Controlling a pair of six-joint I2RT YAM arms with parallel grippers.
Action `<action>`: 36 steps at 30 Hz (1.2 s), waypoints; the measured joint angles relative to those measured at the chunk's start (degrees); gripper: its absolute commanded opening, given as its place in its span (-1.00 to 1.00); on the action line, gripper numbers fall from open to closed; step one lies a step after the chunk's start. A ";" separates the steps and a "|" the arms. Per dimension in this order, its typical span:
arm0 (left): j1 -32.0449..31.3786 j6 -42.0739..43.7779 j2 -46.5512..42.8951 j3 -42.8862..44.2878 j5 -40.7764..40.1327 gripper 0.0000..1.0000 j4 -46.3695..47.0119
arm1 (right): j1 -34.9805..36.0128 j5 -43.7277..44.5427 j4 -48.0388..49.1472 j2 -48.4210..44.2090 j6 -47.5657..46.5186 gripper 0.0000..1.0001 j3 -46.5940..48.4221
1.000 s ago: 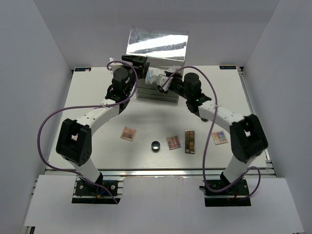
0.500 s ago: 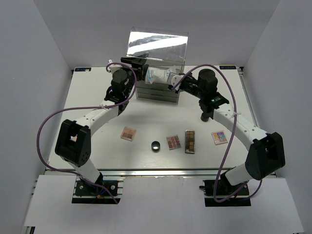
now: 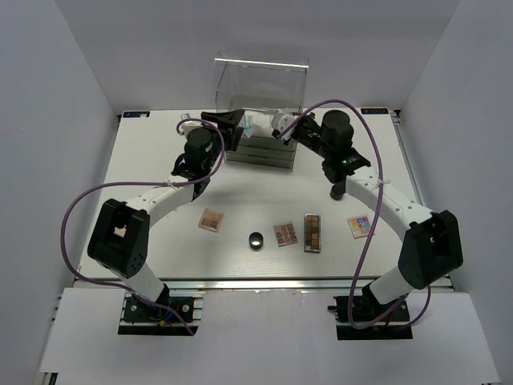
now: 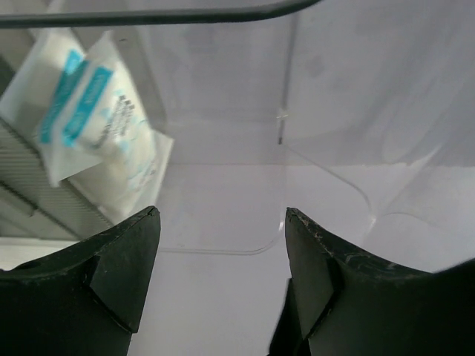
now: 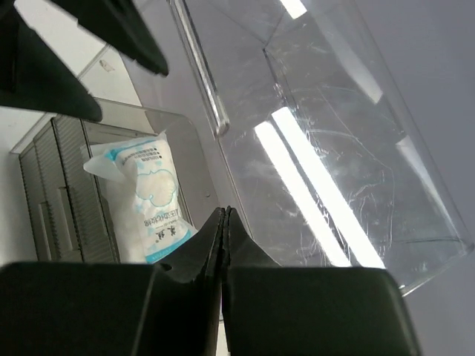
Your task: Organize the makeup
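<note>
The white blue-printed packet [image 3: 258, 124] lies in the top of the clear drawer box [image 3: 258, 151], whose lid [image 3: 261, 76] stands raised behind it. My left gripper [image 3: 230, 122] hovers open at the box's left top edge, and the packet [image 4: 89, 126] shows to the upper left of its fingers [image 4: 126, 259]. My right gripper [image 3: 282, 125] is shut on nothing just right of the packet [image 5: 148, 200]. On the table lie a brown palette [image 3: 212, 219], the round black pot [image 3: 256, 239], a pink palette [image 3: 284, 233], a long narrow palette [image 3: 312, 232] and a multicoloured palette [image 3: 361, 225].
The clear lid [image 5: 319, 148] rises close above and beyond both grippers. Grey drawer fronts [image 5: 52, 200] sit under the packet. White walls enclose the table [image 3: 144, 160] on three sides. Purple cables loop off both arms.
The right gripper has shut, risen, and drawn back slightly to the right as its arm swung outward. The lid now stands more upright. The left gripper moved down.
</note>
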 measured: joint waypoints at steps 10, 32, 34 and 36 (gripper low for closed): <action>0.00 0.26 -1.77 -4.44 2.12 0.39 -10.73 | 0.33 -3.48 -13.60 -0.79 -1.36 -0.96 -0.44; 0.00 5.27 14.60 -7.89 5.35 0.13 0.13 | -16.41 -21.68 -39.04 0.98 29.49 0.15 0.24; 0.00 5.66 16.98 -7.72 5.42 0.13 3.32 | -18.08 -23.26 -38.73 0.96 32.39 0.14 0.24; 0.00 6.01 19.30 -6.49 5.49 0.12 6.08 | -18.73 -24.50 -38.49 0.96 34.38 0.14 0.15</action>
